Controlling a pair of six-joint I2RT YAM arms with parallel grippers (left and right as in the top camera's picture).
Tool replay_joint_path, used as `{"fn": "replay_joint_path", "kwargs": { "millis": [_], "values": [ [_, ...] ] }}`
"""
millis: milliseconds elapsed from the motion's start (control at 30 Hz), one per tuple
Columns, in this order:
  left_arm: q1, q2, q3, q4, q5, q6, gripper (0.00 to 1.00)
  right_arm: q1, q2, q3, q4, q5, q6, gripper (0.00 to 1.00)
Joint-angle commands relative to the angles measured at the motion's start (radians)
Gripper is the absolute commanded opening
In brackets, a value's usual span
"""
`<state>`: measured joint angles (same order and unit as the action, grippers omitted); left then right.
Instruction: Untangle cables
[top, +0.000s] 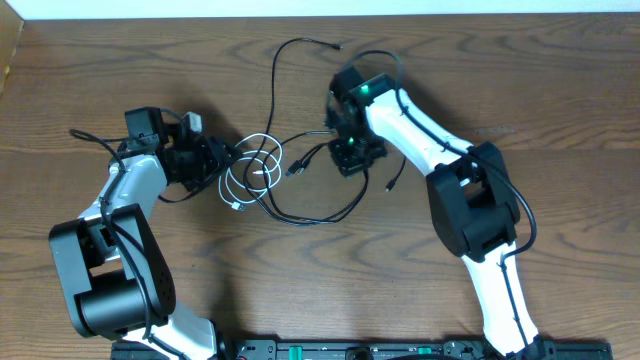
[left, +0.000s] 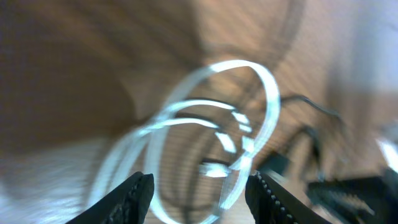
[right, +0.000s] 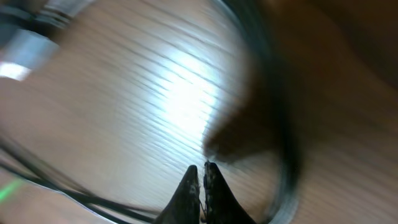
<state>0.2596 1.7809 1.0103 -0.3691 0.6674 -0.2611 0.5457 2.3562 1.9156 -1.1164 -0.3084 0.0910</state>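
Jaws of the left gripper (left: 199, 186) stand apart, white cable (left: 270, 93) coiled at twelve o'clock; right gripper (right: 202, 169) is pinched closed beside black cables (top: 310, 222).

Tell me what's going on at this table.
Two robot arms are working on a tangle of thin cords on the wooden table. The left hand is open, with the coiled white cable right in front of its spread fingers. The right hand is shut, low over the long black cables in the middle; whether it pinches one cannot be told. The cords lie looped over each other, not yet separated.
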Motion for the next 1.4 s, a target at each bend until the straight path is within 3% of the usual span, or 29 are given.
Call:
{"fn": "replay_joint_path", "kwargs": {
  "millis": [0,533,1033,1100,1167,1200,1367],
  "values": [
    [0.004,-0.017,0.014,-0.024,-0.225,-0.117,0.54,0.058,-0.041,0.019,0.047,-0.133,-0.044,0.06],
    [0.004,-0.017,0.014,-0.026,-0.235,-0.119,0.55,0.246,0.022,0.003,0.164,0.057,-0.005,0.14],
    [0.004,-0.017,0.014,-0.027,-0.235,-0.119,0.55,0.243,0.073,0.000,0.137,0.299,0.074,0.20],
    [0.004,-0.017,0.014,-0.027,-0.235,-0.119,0.55,0.240,0.073,0.000,0.137,0.299,0.081,0.29],
    [0.004,-0.017,0.014,-0.027,-0.235,-0.119,0.55,0.240,0.073,0.000,0.137,0.293,0.080,0.50],
    [0.004,-0.017,0.014,-0.027,-0.235,-0.119,0.55,0.240,0.073,0.000,0.137,0.286,0.080,0.53],
    [0.004,-0.017,0.014,-0.027,-0.235,-0.119,0.55,0.240,0.052,0.022,0.116,0.254,0.080,0.43]
  ]
}}
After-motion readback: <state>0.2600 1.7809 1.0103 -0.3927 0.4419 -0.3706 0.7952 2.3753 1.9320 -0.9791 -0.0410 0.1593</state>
